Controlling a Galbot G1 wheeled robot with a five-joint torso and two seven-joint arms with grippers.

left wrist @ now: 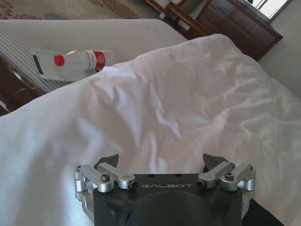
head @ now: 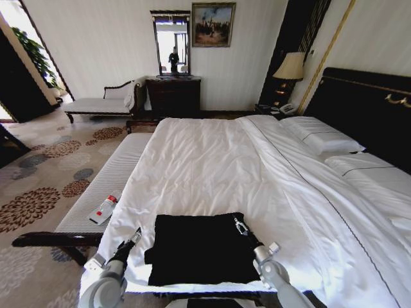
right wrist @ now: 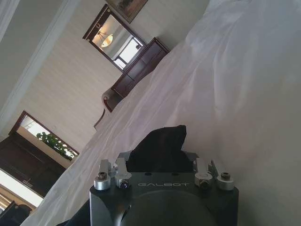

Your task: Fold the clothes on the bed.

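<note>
The clothes, a black T-shirt (head: 199, 250), lie flattened in a rough rectangle on the white duvet of the bed (head: 212, 160), close to its near edge. My right gripper (head: 239, 224) sits at the shirt's far right corner. In the right wrist view the right gripper (right wrist: 160, 160) is closing on a peak of the black cloth (right wrist: 162, 141), which hides its fingertips. My left gripper (head: 136, 232) hovers just left of the shirt over the bed's left edge. In the left wrist view the left gripper (left wrist: 161, 160) is open above bare duvet with nothing between its fingers.
A long striped bench (head: 109, 186) runs along the bed's left side, with a clear plastic bottle (head: 104, 208) (left wrist: 80, 60) lying on it. Pillows (head: 324, 138) and the dark headboard are at the right. A dresser (head: 173, 96) and chaise stand against the far wall.
</note>
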